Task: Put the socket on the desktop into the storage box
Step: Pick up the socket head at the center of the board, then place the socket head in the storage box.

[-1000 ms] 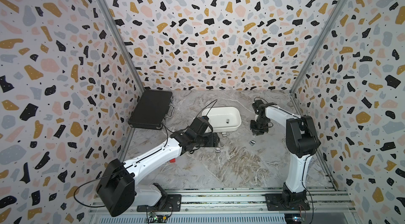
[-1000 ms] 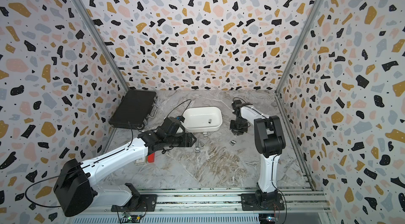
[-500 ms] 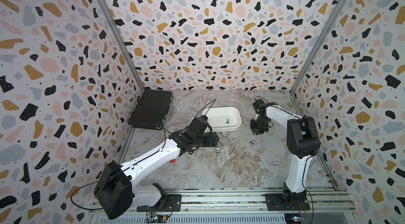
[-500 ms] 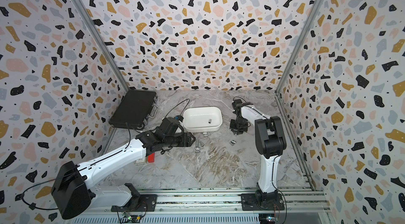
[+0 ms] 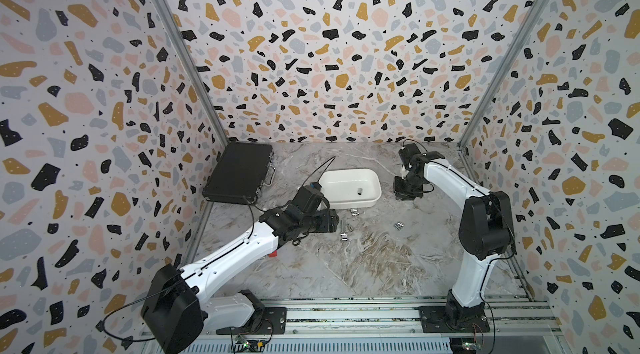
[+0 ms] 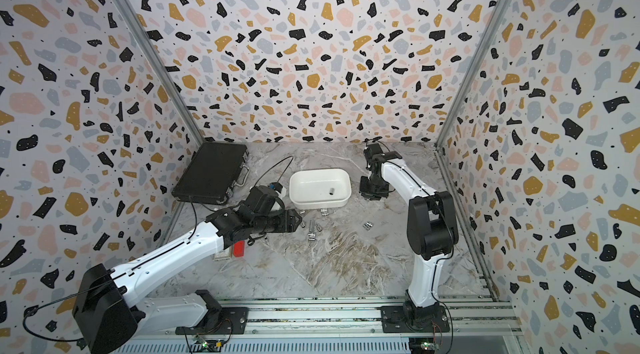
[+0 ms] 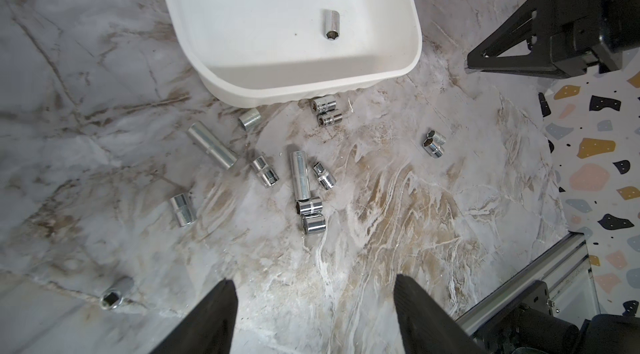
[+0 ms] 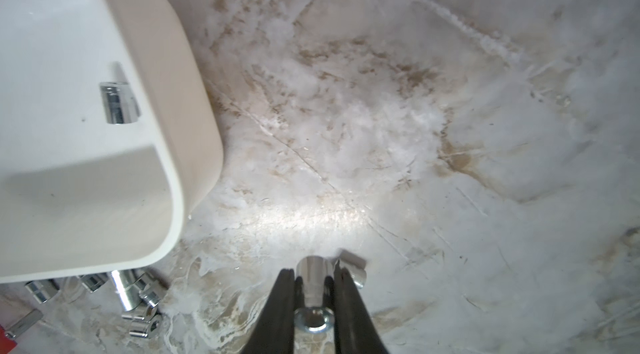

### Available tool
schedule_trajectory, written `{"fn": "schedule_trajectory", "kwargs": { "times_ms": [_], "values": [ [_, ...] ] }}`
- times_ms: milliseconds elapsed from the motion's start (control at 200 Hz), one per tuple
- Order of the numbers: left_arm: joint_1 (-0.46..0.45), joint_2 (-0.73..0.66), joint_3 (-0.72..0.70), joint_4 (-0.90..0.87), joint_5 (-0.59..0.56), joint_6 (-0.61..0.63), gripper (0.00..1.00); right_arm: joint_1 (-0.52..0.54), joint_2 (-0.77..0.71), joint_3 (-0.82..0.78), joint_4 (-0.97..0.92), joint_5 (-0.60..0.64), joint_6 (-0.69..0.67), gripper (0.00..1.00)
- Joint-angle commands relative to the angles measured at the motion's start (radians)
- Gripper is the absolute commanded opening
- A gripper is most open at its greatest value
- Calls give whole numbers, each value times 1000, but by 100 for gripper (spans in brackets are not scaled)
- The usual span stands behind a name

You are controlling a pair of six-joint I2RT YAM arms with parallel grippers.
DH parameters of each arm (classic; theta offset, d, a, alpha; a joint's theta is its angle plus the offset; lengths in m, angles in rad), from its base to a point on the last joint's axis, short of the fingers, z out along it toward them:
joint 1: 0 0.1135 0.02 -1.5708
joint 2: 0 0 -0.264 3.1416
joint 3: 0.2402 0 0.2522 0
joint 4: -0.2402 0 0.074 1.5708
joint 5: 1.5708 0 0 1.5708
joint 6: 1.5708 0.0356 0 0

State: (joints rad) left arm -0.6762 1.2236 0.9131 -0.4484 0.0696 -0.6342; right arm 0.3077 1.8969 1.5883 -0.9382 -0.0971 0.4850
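The right gripper (image 8: 313,271) is closed on a chrome socket. This held socket (image 8: 313,286) is pinched between the two black fingers (image 8: 282,303), one open end turned toward the wrist camera. In both top views the gripper is seen low, just beside the short end of the storage box (image 5: 346,202) that lies nearer the right arm, and apart from the wall. Whether the held socket touches the desktop (image 5: 346,265) cannot be told.

The left gripper (image 7: 313,281) has its jaws spread wide with nothing between them. It is held over bare desktop, short of the loose sockets (image 7: 300,175).

- Loose sockets: scattered on the desktop in front of the box's long wall, long and short ones mixed, the nearest almost at the wall.
- Socket pair (image 7: 433,142): lying side by side, set apart from the cluster toward the right arm's side.
- Lone socket (image 7: 112,297): seen away from the cluster, near the left gripper.
- Boxed socket (image 5: 359,191): one piece lying on the box floor, toward the right arm's end.
- Black case (image 5: 239,172): lies shut to the left of the box, not touching it.
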Motion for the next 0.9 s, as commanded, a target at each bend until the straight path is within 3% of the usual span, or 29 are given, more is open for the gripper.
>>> {"fn": "schedule_trajectory", "kwargs": {
  "times_ms": [0, 461, 896],
  "values": [
    [32, -38, -22, -20, -13, 24, 76, 26, -21, 77, -62, 1, -3, 17],
    [159, -147, -97, -60, 31, 39, 76, 119, 144, 358, -141, -7, 17, 17],
    [227, -201, -152, -71, 64, 34, 76, 168, 337, 586, -194, -28, 31, 17]
  ]
}}
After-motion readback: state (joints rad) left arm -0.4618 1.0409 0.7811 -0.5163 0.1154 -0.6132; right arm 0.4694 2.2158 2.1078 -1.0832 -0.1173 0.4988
